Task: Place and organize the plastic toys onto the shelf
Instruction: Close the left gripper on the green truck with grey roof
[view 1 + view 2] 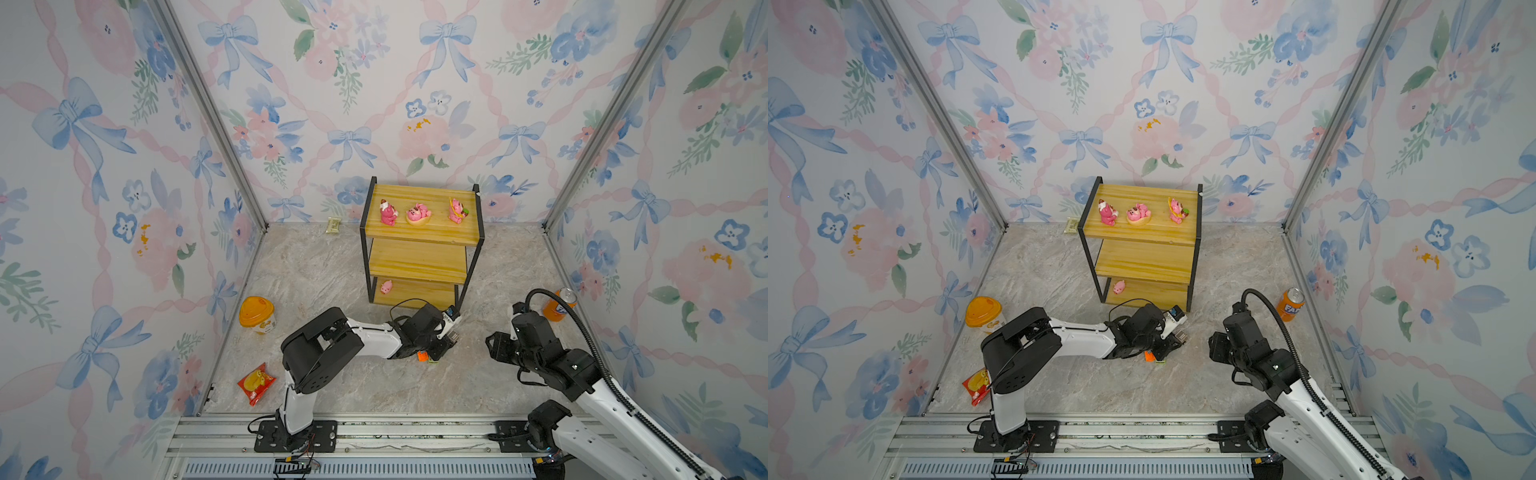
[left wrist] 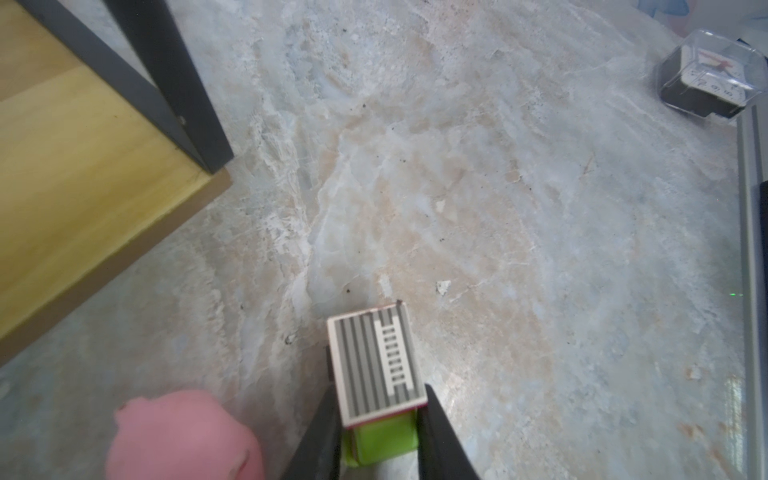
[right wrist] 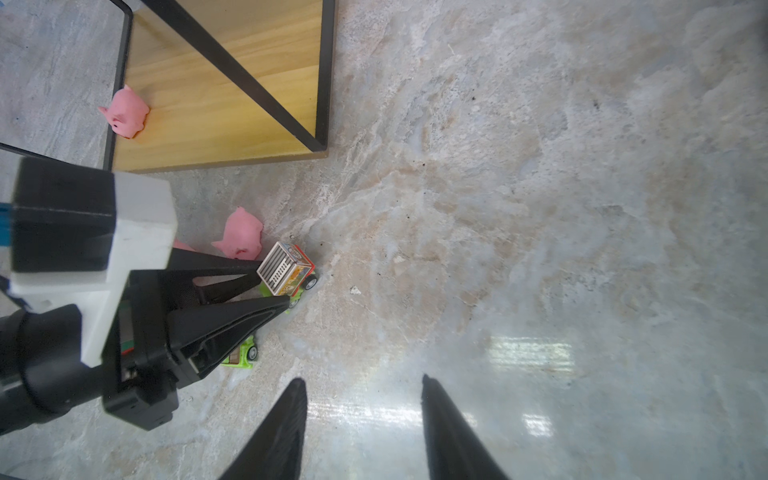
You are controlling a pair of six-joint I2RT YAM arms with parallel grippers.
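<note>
Left fingers point(image 3: 232, 311) pinch the striped-roof, green-based mini truck point(image 3: 286, 270) on the desk point(image 3: 498, 208), beside a pink pig point(image 3: 241, 237) near the bottom corner of the shelf point(image 3: 216, 104). Right fingers point(image 3: 446, 436) stand apart, holding nothing.

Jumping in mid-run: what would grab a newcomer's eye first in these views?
The yellow three-tier shelf near the back wall, with three pink figurines lined up on its top board. Then the left claw low at the tabletop in front of it, closed around a mini car with a striped roof, a pink pig lying beside it.
</note>
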